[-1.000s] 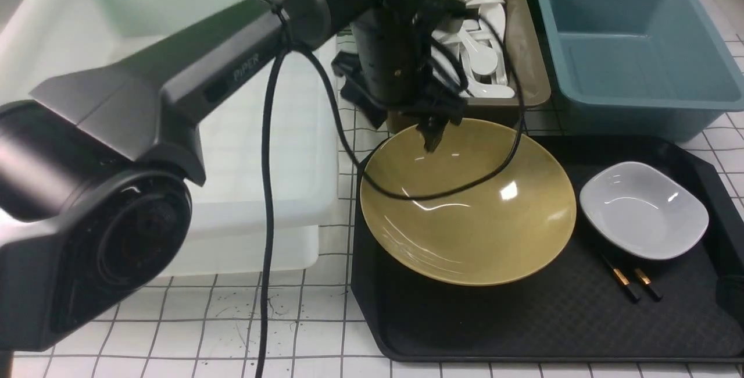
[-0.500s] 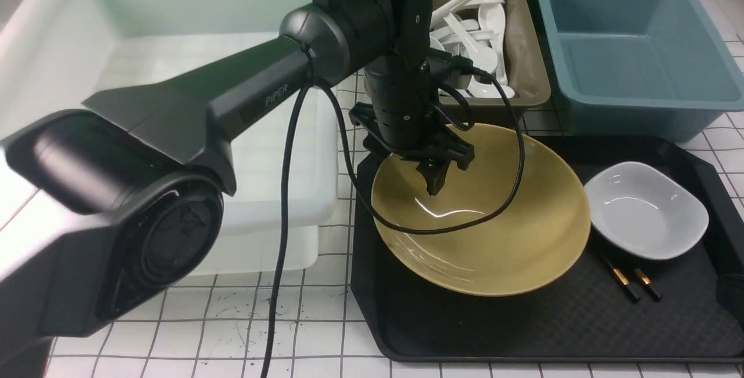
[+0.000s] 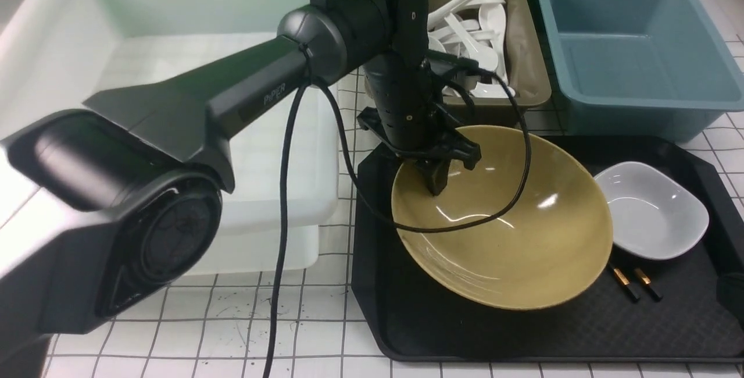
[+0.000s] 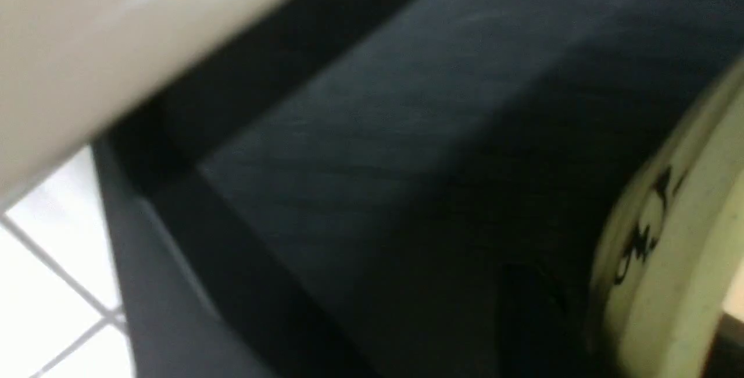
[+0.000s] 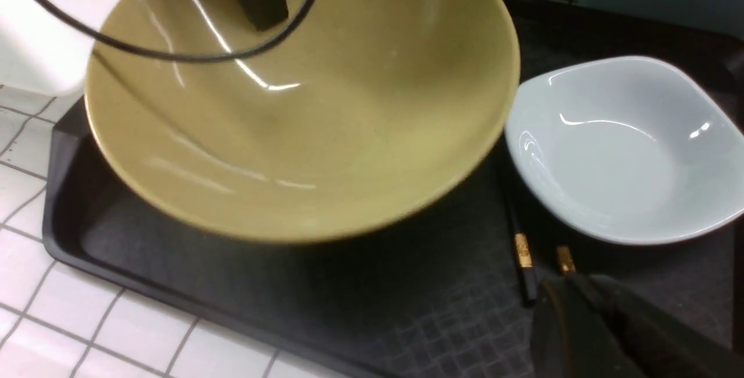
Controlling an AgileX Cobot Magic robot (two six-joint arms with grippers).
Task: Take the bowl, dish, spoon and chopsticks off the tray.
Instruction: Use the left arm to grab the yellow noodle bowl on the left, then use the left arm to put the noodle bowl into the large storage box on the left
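The mustard-yellow bowl (image 3: 511, 232) is tilted, with its far-left rim raised above the black tray (image 3: 465, 331). My left gripper (image 3: 436, 180) is closing on that rim, one finger inside the bowl. The left wrist view shows the bowl's underside (image 4: 668, 261) over the tray floor (image 4: 407, 163). The white dish (image 3: 654, 209) sits at the tray's right, and the bowl's rim overlaps its left edge. The chopsticks (image 3: 630, 282) stick out from under bowl and dish, gold bands showing (image 5: 523, 256). My right gripper (image 5: 569, 291) is shut and empty well above the tray, to the right of their ends. No spoon shows on the tray.
A brown bin (image 3: 532, 46) full of white spoons (image 3: 482, 29) stands behind the bowl. An empty blue bin (image 3: 633, 52) is at the back right. A large white tub (image 3: 174, 75) stands left of the tray. My left arm's cable (image 3: 465, 227) hangs across the bowl.
My left gripper has come down to the bowl's far-left rim and is closing on it; the bowl has shifted to the right. The bowl tilts more and now overlaps the dish's edge. The dish and chopsticks have not moved.
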